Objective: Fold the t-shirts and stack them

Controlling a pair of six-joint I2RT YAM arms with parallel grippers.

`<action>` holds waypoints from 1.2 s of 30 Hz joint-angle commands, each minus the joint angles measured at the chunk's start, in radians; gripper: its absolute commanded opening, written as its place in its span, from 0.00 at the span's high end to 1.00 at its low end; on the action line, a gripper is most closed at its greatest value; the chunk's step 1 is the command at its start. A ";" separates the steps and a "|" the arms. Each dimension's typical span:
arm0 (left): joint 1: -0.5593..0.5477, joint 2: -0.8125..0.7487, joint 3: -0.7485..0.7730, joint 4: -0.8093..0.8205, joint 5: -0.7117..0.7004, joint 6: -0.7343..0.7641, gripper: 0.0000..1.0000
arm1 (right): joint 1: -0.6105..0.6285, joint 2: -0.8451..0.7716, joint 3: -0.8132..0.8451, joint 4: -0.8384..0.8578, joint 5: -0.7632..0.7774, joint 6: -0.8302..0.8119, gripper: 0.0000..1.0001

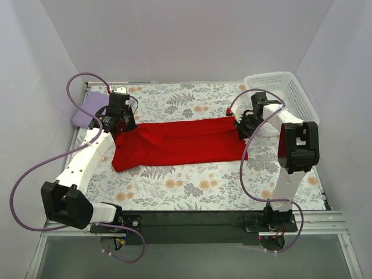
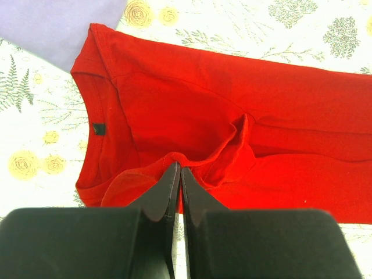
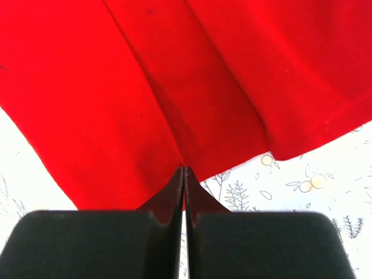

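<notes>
Bright red cloth t-shirt (image 1: 180, 144): lies in the middle of the table, stretched left to right as a long band, with lengthwise folds running along it
Collar end: points left; the wrist view shows the neck opening with a small black label (image 2: 99, 128) inside it
Hem end: points right, just near of the white basket, its edge resting on the tablecloth
Left gripper (image 1: 123, 131): sits over the collar end of the red t-shirt (image 2: 244, 99); the jaws are pressed together and a raised ridge of red cloth is pinched at the fingertips (image 2: 172, 174)
Right gripper (image 1: 239, 129): sits at the hem end of the red t-shirt (image 3: 145, 75); the jaws are closed tight on the cloth's edge, where its creases run together at the tips
Pale lilac cloth t-shirt (image 1: 86, 110): lies flat in the far left corner, partly behind the left arm; its near edge (image 2: 52, 23) is just beside the red shoulder, and I cannot tell if the two touch
White plastic lattice basket (image 1: 302, 102): stands at the far right, apart from both shirts
Floral-print tablecloth (image 1: 192, 186): covers the table, with white ground, yellow blooms and grey-green leaves
Arms: both reach from the near edge towards the far half, one at each end of the red shirt
</notes>
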 commanded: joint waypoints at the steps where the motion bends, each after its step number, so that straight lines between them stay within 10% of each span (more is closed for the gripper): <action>1: 0.005 -0.053 0.007 0.019 0.003 0.011 1.00 | 0.002 0.001 0.050 0.003 0.012 0.020 0.99; 6: 0.005 -0.073 -0.014 0.046 0.033 0.043 1.00 | 0.011 -0.032 0.076 0.002 -0.012 0.045 0.68; 21: 0.005 -0.111 -0.094 0.112 0.131 0.180 1.00 | 0.290 -0.037 0.187 -0.021 -0.394 -0.243 0.46; 36: 0.005 -0.258 -0.256 0.169 0.232 0.301 1.00 | 0.534 0.415 0.842 -0.012 -0.617 -0.141 0.26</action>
